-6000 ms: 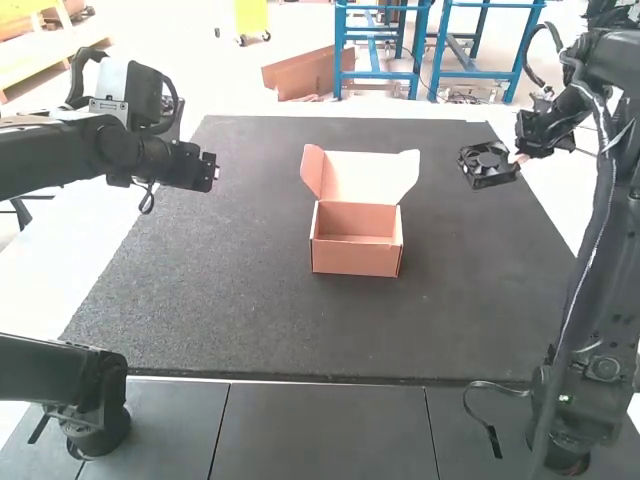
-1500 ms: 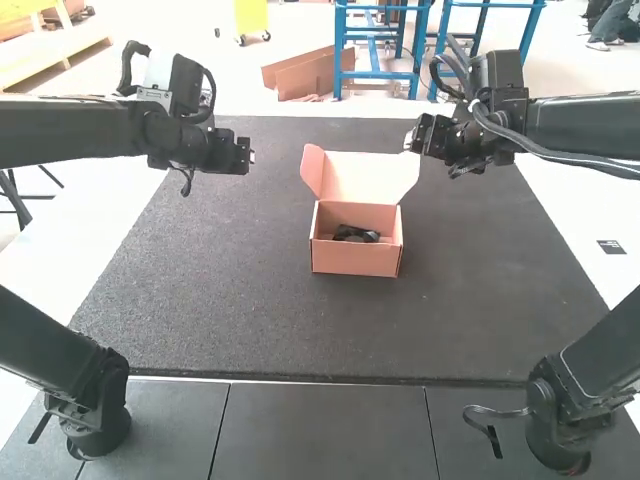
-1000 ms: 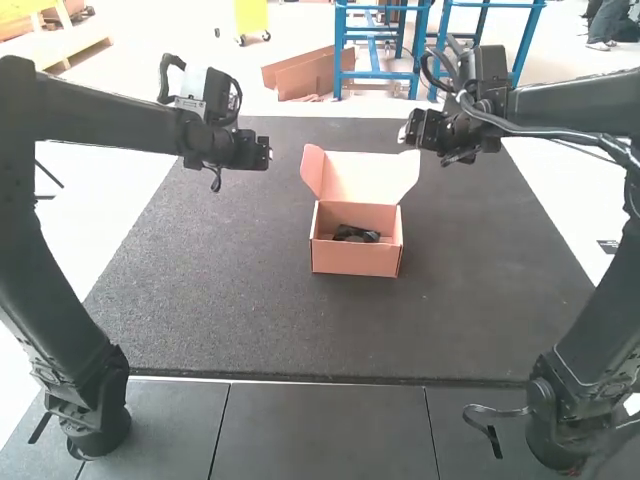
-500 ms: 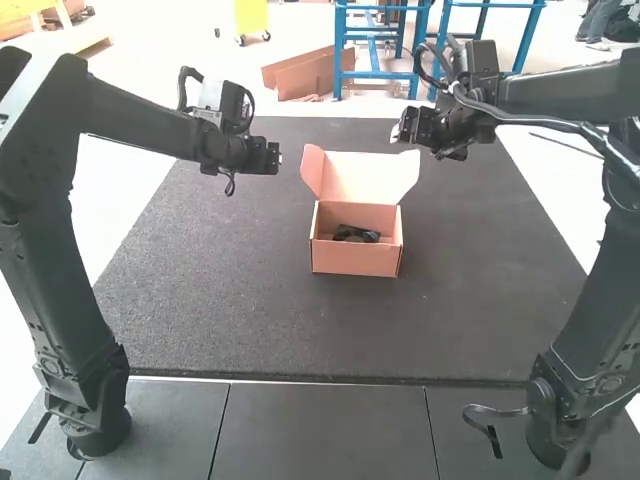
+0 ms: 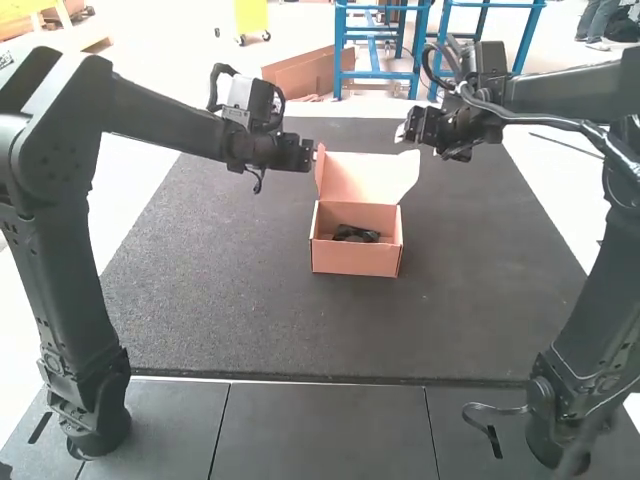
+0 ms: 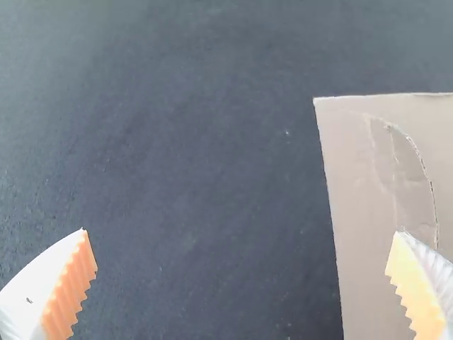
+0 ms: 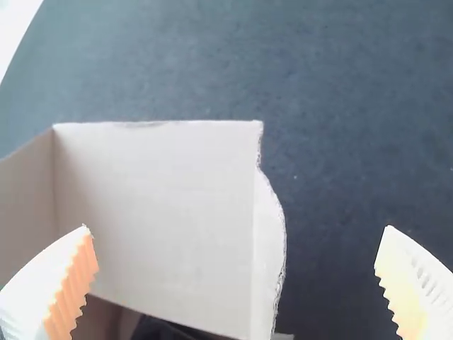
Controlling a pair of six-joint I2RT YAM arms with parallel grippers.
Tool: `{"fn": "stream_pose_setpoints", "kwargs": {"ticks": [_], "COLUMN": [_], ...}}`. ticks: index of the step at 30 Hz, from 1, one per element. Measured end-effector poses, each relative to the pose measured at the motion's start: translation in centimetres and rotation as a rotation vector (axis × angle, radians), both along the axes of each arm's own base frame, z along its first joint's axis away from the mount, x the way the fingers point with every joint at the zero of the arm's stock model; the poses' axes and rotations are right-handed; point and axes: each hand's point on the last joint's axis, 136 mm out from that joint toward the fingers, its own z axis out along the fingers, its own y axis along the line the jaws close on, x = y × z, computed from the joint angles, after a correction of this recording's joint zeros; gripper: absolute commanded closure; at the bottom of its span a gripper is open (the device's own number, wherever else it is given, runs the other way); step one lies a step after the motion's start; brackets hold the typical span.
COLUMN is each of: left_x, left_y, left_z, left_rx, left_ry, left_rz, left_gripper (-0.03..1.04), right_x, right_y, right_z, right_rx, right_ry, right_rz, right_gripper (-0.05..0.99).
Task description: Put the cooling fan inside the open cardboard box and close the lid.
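**High view:** the cardboard box [image 5: 357,255] stands near the middle of the dark mat [image 5: 200,280], with its lid [image 5: 365,180] upright at the far wall. The cooling fan [image 5: 355,234] lies inside on the box floor, so closing appears to be the only step left. The left gripper [image 5: 314,157] sits at the lid's upper left corner and the right gripper [image 5: 404,133] just off its upper right corner. This placement suits pushing the lid forward and down from two points, though contact cannot be confirmed here. Bare mat surrounds the box on every side, giving the lid free room to swing toward the front wall. **Left wrist view:** the fingers [image 6: 67,294] are spread wide and hold nothing. The lid's side flap [image 6: 375,227] enters the gap beside one pad, its straight edge facing bare mat. **Right wrist view:** the fingers [image 7: 64,287] are likewise wide apart and empty, straddling the lid's top edge and its folded corner flap [image 7: 267,269]. The thin top edge could slip past a finger, so the push probably needs to stay square.
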Motion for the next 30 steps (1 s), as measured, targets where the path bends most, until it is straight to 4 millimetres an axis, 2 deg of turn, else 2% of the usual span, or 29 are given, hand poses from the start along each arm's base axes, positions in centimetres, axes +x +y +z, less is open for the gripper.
{"fn": "stream_pose_setpoints", "kwargs": {"ticks": [9, 12, 16, 18, 23, 29, 30], "left_x": [0.2, 0.2, 0.3, 0.3, 0.2, 0.2, 0.2], "left_y": [-0.1, -0.1, -0.2, -0.2, -0.3, -0.3, -0.3], "left_z": [-0.3, -1.1, -1.6, -1.6, -1.6, -1.6, -1.6], "left_rx": [0.002, 0.008, 0.01, 0.01, 0.009, 0.008, 0.008], "left_ry": [0.005, 0.019, 0.029, 0.029, 0.031, 0.031, 0.031], "left_rz": [-0.001, -0.001, -0.004, -0.005, -0.007, -0.007, -0.008], "left_gripper": [0.04, 0.04, 0.04, 0.04, 0.04, 0.04, 0.04], "right_x": [-0.2, -0.3, -0.5, -0.6, -0.3, 0.1, 0.1], "right_y": [0.3, 0.4, 0.5, 0.5, 0.5, 0.6, 0.6], "right_z": [-0.1, -0.8, -3.0, -3.7, -3.6, -3.1, -3.1], "right_rx": [0.017, 0.019, 0.011, 0.008, 0.011, 0.015, 0.015], "right_ry": [0.01, 0.032, 0.096, 0.114, 0.106, 0.082, 0.082], "right_rz": [0.02, 0.028, 0.032, 0.031, 0.03, 0.03, 0.03], "right_gripper": [0.06, 0.16, 0.39, 0.47, 0.52, 0.52, 0.56]}}
